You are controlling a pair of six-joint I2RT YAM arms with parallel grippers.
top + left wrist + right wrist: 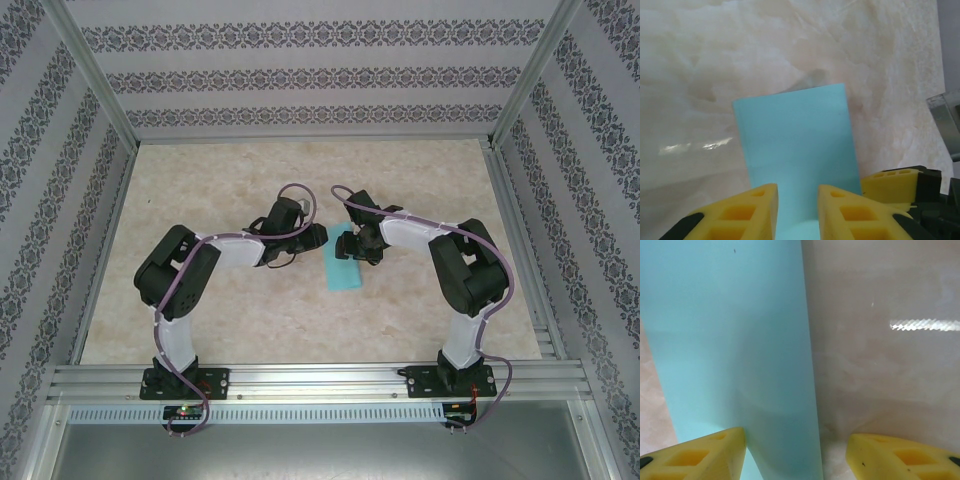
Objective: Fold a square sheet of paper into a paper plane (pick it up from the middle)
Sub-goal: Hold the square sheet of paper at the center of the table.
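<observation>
The turquoise sheet of paper (345, 265) lies on the marble tabletop as a narrow rectangle, seemingly folded over, between the two arms. My left gripper (318, 238) reaches it from the left. In the left wrist view its yellow fingers (760, 210) stand a narrow gap apart over the sheet (795, 135), and the left gripper (797, 192) is open. My right gripper (358, 245) is at the sheet's upper right. In the right wrist view it is wide open (795, 437), straddling the sheet's long edge (730, 340). A right fingertip (890, 182) shows beside the left one.
The beige marble tabletop (250, 300) surrounds the sheet. Aluminium frame rails (300, 380) run along the near edge, with posts at the corners. Patterned walls (320, 75) close off the back and sides. Purple cables (300, 195) loop over both wrists.
</observation>
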